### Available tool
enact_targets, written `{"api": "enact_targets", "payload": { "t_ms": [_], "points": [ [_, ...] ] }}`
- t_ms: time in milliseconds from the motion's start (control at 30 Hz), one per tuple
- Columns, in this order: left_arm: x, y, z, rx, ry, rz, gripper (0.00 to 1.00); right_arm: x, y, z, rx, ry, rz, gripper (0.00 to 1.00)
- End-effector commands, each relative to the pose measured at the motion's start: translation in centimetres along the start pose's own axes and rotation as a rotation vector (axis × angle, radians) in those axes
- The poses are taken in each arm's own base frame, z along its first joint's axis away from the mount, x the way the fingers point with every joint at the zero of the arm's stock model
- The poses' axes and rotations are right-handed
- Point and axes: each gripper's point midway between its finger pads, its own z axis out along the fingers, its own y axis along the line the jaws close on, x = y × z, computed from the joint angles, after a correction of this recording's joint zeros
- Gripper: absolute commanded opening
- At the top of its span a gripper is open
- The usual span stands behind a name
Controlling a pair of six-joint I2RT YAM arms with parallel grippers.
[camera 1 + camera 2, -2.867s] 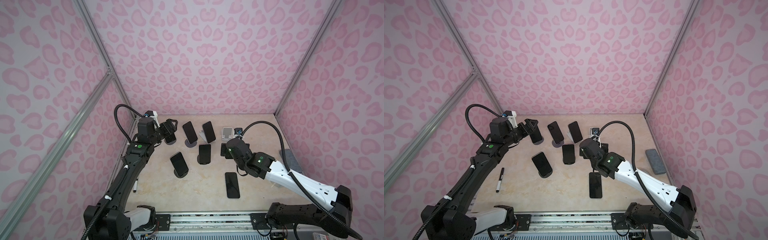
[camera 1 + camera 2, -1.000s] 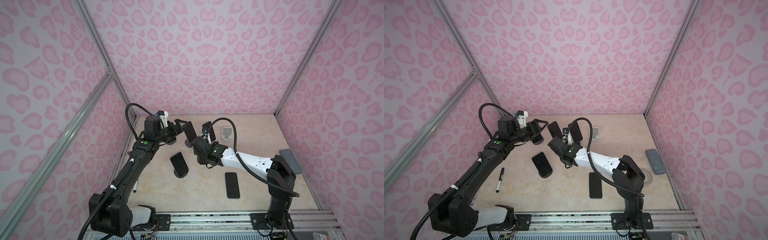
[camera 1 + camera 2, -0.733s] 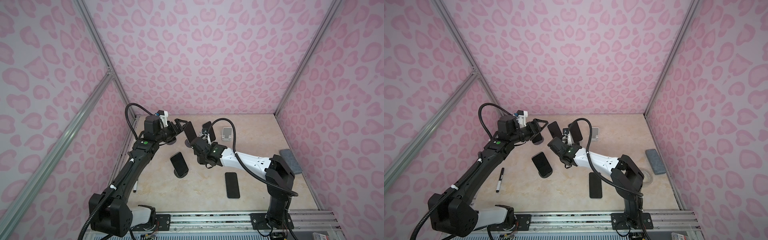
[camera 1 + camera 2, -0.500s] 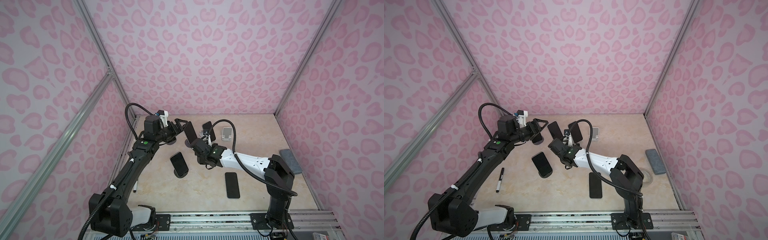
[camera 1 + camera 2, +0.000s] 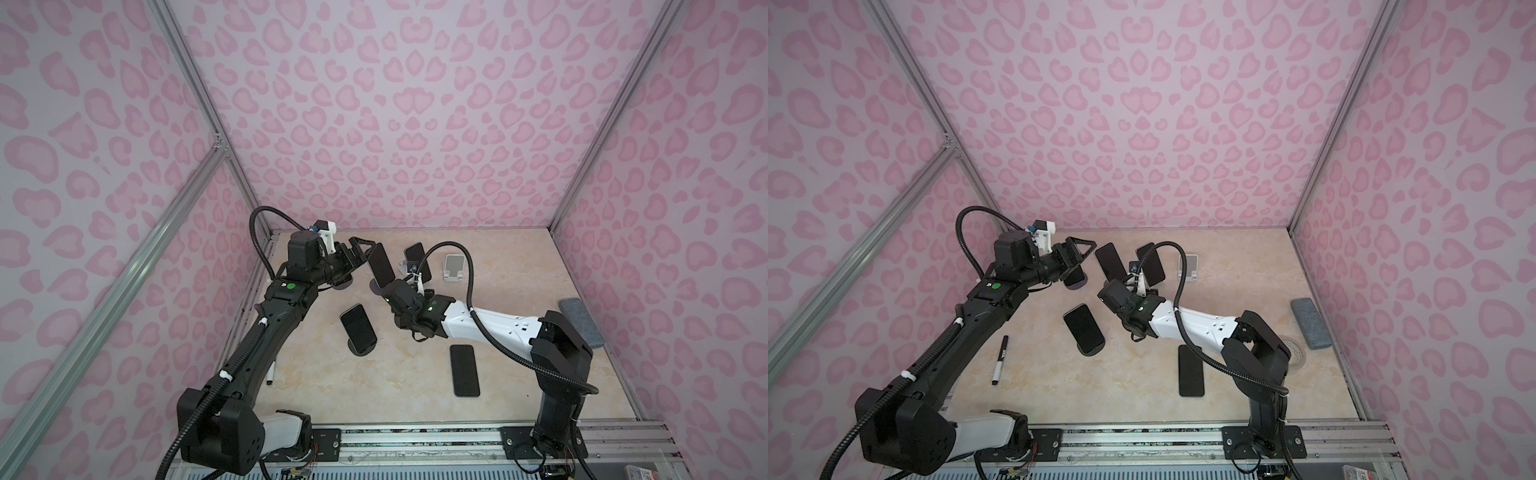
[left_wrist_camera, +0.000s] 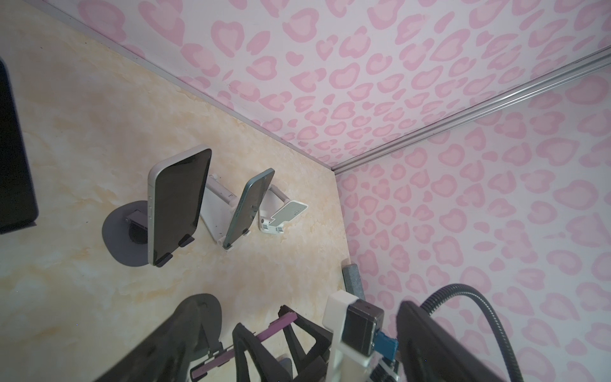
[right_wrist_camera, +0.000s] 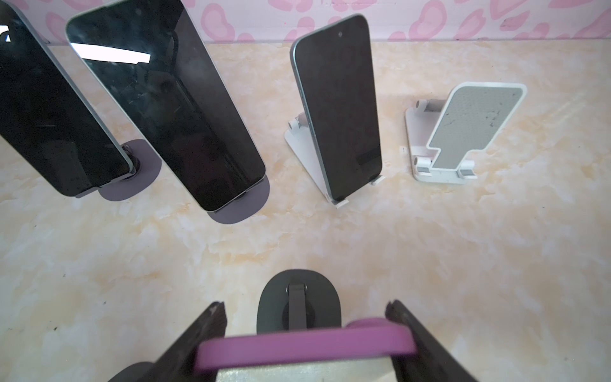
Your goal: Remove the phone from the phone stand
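1. One black phone (image 5: pixel 464 370) lies flat on the marble-patterned tabletop (image 5: pixel 374 395), nearest the rail. It is a glossy slab with rounded corners. A marker pen (image 5: pixel 999 359) lies well to its left.
2. A propped phone (image 5: pixel 358 328) with a dark screen leans on a round-based stand between the two arms.
3. Right gripper (image 7: pixel 305 307): jaws partly closed, one black ridged finger against each side edge of the purple-cased phone (image 7: pixel 304 347), pinching it. The case is matte with rounded edges.
4. Task phone location: mid-tabletop, directly in front of a dark stand (image 7: pixel 327 307) with an oval base and hinged arm. Whether it sits in the cradle cannot be told.
5. Left gripper (image 5: pixel 1084 254): jaws spread wide, holding nothing. The tips are in the air, well clear of the tilted phones.
6. Farthest: a blue-edged phone (image 7: pixel 337 106) on a white folding stand. Beside it is a bare white stand (image 7: pixel 476 122) with a speckled grey pad.
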Motion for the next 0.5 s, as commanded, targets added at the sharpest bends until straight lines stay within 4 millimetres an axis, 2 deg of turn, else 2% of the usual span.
{"api": "enact_targets", "payload": {
  "t_ms": [0, 467],
  "points": [
    [-0.6, -1.1, -0.4, 0.038, -0.027, 0.03, 0.96, -0.7, 0.5, -0.4, -0.018, -0.034, 0.007, 0.74],
    [-0.6, -1.5, -0.5, 0.053, -0.022, 0.038, 0.96, -2.6, 0.8, -3.1, -0.049, -0.106, -0.007, 0.72]
  ]
}}
